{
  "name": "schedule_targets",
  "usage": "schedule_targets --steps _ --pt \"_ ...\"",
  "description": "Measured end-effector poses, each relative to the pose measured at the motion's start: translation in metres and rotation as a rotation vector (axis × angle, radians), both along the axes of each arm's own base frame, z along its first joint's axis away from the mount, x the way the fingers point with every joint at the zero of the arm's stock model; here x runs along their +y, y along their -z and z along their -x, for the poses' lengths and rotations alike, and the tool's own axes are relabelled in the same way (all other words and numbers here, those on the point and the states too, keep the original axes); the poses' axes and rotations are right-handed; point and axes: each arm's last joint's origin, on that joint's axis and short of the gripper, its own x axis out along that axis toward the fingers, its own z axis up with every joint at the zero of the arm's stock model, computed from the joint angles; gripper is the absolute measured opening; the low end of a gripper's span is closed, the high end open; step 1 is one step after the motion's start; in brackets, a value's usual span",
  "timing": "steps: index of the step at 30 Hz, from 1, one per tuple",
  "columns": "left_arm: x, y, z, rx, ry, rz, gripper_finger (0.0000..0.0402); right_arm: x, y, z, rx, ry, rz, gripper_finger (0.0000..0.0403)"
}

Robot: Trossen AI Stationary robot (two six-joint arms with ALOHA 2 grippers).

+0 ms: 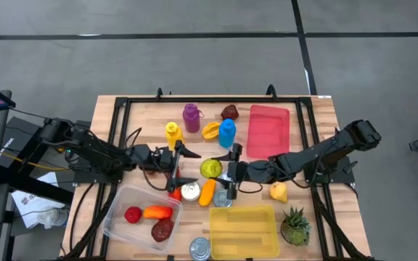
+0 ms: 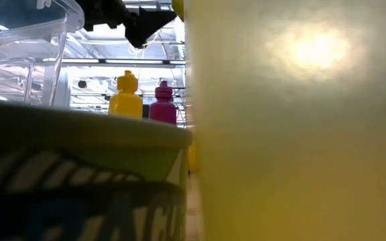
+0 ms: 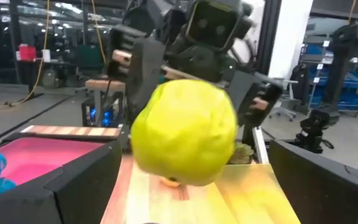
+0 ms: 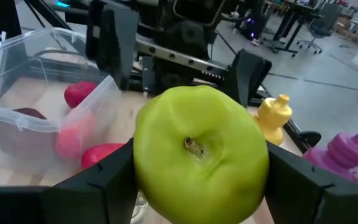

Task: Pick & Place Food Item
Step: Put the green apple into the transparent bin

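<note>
A green apple [image 1: 210, 168] is over the middle of the table, between my two grippers. My right gripper [image 1: 222, 170] reaches in from the table's right and is shut on it. In the right wrist view the apple [image 4: 201, 155] fills the space between the dark fingers. My left gripper [image 1: 192, 167] comes from the table's left and stands open just short of the apple [image 3: 184, 134], with one finger on either side and apart from it. A clear bin [image 1: 115, 210] near the left front holds red and orange food items. My right gripper pinches the green apple between its two fingers [image 4: 104, 177], one on each opposite side [image 4: 143, 168]. The fingers come in level from the table's right. The apple's stem dimple [image 4: 191, 144] faces back toward the wrist. The apple's underside is well clear of the table.
Close around the apple are an orange carrot [image 1: 207, 192], a can [image 1: 190, 191], and yellow [image 1: 172, 133], purple [image 1: 191, 117] and blue [image 1: 227, 133] bottles. A red tray [image 1: 268, 129] lies at the far right and a yellow tray [image 1: 243, 230] at the near edge. A small plant [image 1: 294, 226] and a yellow fruit [image 1: 279, 191] are right of the yellow tray.
</note>
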Motion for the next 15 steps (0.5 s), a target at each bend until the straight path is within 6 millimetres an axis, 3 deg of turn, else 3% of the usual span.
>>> schedule_targets --steps 7,15 --pt "0.006 0.009 -0.007 0.041 0.001 0.014 0.0400 -0.003 0.001 -0.001 0.009 0.006 -0.008 0.0264" --pt "0.004 0.006 -0.027 0.042 0.002 -0.011 0.0400 -0.008 0.001 -0.002 0.007 0.015 -0.021 0.0263"
